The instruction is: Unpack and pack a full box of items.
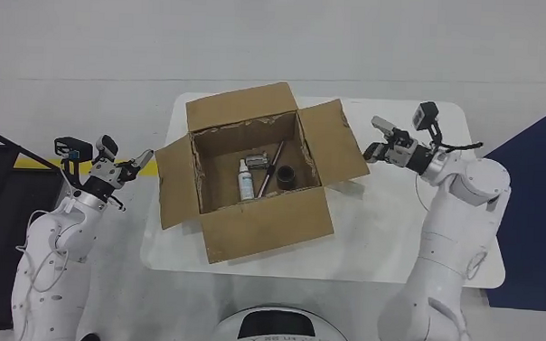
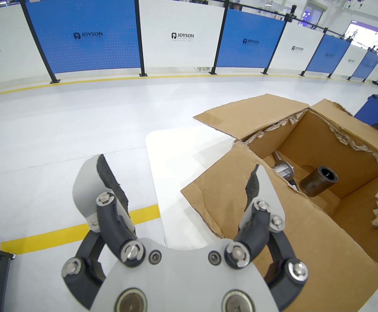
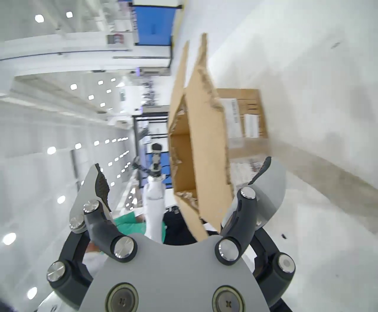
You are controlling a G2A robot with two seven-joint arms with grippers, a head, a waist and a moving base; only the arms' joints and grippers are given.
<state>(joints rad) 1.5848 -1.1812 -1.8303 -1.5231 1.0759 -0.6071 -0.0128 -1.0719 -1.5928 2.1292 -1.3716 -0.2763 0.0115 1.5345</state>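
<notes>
An open cardboard box (image 1: 253, 220) sits on the white table (image 1: 406, 238) with all flaps folded outward. Inside lie a white bottle (image 1: 245, 180), a thin dark rod (image 1: 272, 169) and a dark metal cylinder (image 1: 285, 177); the cylinder (image 2: 318, 180) and the rod (image 2: 283, 167) also appear in the left wrist view. My left gripper (image 1: 139, 161) (image 2: 177, 170) hangs open off the table's left edge, just outside the box's left flap (image 2: 236, 189). My right gripper (image 1: 375, 142) (image 3: 183, 172) is open beside the right flap (image 3: 206, 141), holding nothing.
A yellow floor line (image 2: 73, 230) runs under the left arm. Blue and white fence panels (image 2: 177, 35) stand far behind. Bare tabletop (image 1: 398, 220) lies right of the box. A dark blue panel (image 1: 534, 198) stands at the right edge.
</notes>
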